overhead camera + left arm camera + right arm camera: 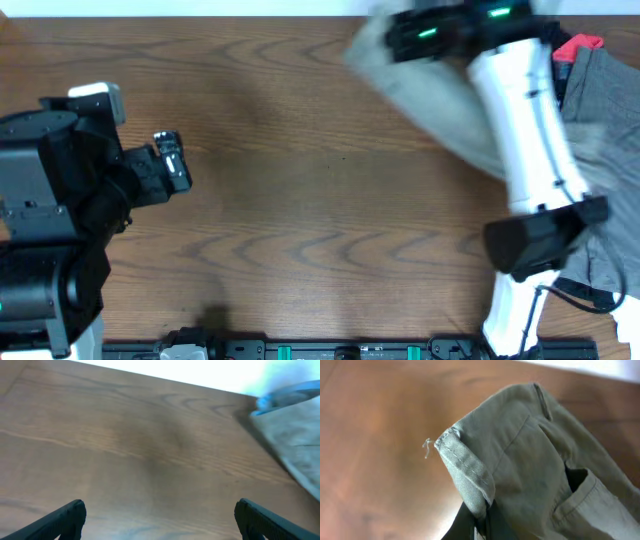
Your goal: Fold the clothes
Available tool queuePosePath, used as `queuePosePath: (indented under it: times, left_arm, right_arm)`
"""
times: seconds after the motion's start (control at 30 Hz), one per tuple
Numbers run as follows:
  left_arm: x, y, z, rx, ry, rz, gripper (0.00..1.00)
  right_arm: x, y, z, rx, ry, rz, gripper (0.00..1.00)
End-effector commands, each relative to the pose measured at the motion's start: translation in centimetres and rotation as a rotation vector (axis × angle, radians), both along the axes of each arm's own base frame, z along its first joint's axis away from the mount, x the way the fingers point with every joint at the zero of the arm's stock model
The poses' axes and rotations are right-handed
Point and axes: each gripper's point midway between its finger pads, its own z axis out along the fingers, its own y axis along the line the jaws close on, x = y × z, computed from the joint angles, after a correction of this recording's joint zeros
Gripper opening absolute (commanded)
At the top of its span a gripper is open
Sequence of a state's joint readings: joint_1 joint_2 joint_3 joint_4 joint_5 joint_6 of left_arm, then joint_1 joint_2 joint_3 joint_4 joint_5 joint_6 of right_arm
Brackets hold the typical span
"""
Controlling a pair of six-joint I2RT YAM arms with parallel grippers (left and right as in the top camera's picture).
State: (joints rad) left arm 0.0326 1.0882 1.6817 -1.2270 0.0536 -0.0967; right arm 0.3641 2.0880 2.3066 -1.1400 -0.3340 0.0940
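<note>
Clamps the soft khaki-olive cotton shorts (530, 460) by a turned-up hem edge in the closed right gripper (479, 519), over the far right of the brown wooden counter (300, 200). Looks light, limp, non-slippery; sags and bunches wherever unsupported. Best taken at hem or waistband corners. Leaves the left gripper (161, 517) wide open, empty.

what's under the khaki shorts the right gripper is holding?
Bare wood table and a pile of grey clothes show around the shorts, which are pinched in the right gripper. The tabletop directly beneath is covered by the cloth, and the overhead view is too blurred to tell.
</note>
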Motion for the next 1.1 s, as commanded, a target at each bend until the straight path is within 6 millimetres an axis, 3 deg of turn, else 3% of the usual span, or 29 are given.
queuePosePath:
  times: [0.0, 0.07, 0.13, 0.2, 0.33, 0.47, 0.67, 0.9, 1.07]
  left_arm:
    - [-0.1, 1.0, -0.5, 0.043, 0.031, 0.036, 0.96]
    - [0.0, 1.1, -1.0, 0.043, 0.056, 0.036, 0.96]
    - [0.2, 1.3, -1.7, 0.05, 0.092, 0.044, 0.96]
    - [0.5, 1.4, -2.6, 0.053, 0.135, 0.046, 0.96]
    - [1.6, 1.1, -4.8, 0.02, 0.236, 0.052, 0.96]
    - [3.2, -0.5, -7.4, -0.058, 0.336, -0.013, 0.96]
    - [6.0, -2.2, -13.3, -0.133, 0.537, -0.066, 0.96]
    - [11.8, -4.9, -21.8, -0.123, 0.683, -0.163, 0.91]
    - [14.4, -6.2, -27.3, -0.113, 0.739, -0.193, 0.8]
  right_arm:
    - [-2.8, 5.8, -3.5, -0.074, 0.05, 0.111, 0.02]
    - [-3.8, 7.5, -4.7, -0.14, 0.04, 0.131, 0.2]
    - [-4.0, 7.8, -4.9, -0.216, -0.002, 0.111, 0.37]
    - [-3.3, 6.6, -4.4, -0.291, -0.056, 0.054, 0.56]
    - [-1.6, 3.2, -4.3, -0.329, -0.049, -0.065, 0.73]
    - [-0.2, -1.7, -4.9, -0.317, 0.036, -0.177, 0.77]
    - [0.1, -8.0, -5.9, -0.258, 0.187, -0.273, 0.77]
    - [-0.2, -11.8, -6.2, -0.176, 0.294, -0.326, 0.75]
    - [-0.7, -13.0, -6.5, -0.189, 0.325, -0.34, 0.75]
